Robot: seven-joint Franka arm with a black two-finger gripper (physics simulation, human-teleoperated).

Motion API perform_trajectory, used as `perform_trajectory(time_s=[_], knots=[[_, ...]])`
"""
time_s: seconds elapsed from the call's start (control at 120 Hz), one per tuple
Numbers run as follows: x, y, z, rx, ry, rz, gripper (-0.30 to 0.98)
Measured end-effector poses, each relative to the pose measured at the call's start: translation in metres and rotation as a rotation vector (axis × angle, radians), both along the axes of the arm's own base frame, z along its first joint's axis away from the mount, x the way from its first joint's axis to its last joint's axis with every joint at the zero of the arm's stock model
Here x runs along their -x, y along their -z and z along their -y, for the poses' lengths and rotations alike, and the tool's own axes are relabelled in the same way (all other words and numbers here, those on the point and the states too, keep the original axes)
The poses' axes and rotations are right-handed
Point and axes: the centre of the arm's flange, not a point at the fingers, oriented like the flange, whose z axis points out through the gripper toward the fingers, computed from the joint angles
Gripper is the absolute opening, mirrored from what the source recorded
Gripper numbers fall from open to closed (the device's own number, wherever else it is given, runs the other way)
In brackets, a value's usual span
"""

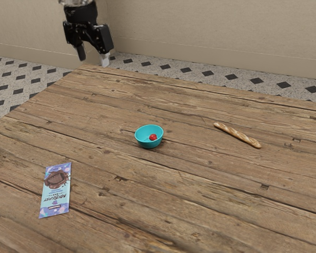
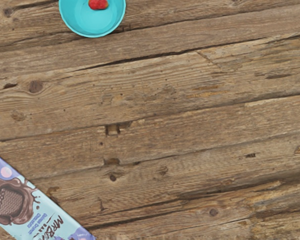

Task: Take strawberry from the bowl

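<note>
Exterior view: tool [image 1: 93,56] hangs high w/ fingers apart & empty, prob. to clear the turquoise bowl [image 1: 147,144] b/f straddling the strawberry [image 1: 153,137] inside.

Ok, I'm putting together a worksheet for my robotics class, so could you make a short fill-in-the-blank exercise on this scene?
1. The strawberry lies inside the turquoise ____.
2. The baguette and the chocolate bar both lie directly on the wooden ____.
3. The gripper has its fingers apart, so it is not shut but ____.

Missing words: bowl; table; open.
</note>
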Motion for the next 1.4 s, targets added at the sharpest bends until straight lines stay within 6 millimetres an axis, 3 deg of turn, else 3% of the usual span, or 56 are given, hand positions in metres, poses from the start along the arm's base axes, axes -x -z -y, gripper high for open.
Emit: perform_trajectory(time_s=[0.058,0.108,0.142,0.217,0.267,0.333,0.408,0.458,0.517,0.6,0.8,0.85,1.0,1.167,1.4], knots=[[0.014,0.033,-0.004,-0.018,-0.017,-0.042,0.69],[0.022,0.044,-0.006,-0.029,-0.028,-0.028,0.69],[0.022,0.049,-0.007,-0.041,-0.035,-0.008,0.69],[0.018,0.098,-0.008,-0.091,-0.046,-0.027,0.69],[0.013,0.120,-0.006,-0.118,-0.055,-0.047,0.69],[-0.031,0.162,0.004,-0.146,-0.062,-0.071,0.69],[-0.084,0.239,0.015,-0.166,-0.085,-0.103,0.69],[-0.104,0.284,0.016,-0.160,-0.112,-0.113,0.69],[-0.117,0.314,0.022,-0.139,-0.138,-0.100,0.69],[-0.128,0.322,0.021,-0.087,-0.218,-0.054,0.69],[-0.147,0.298,-0.012,0.031,-0.505,0.041,0.69],[-0.149,0.306,-0.014,0.037,-0.559,0.034,0.67],[-0.156,0.349,-0.023,0.023,-0.706,0.001,0.43],[-0.173,0.356,-0.021,-0.017,-0.771,0.054,0.30],[-0.189,0.378,-0.016,-0.037,-0.815,0.108,0.24]])
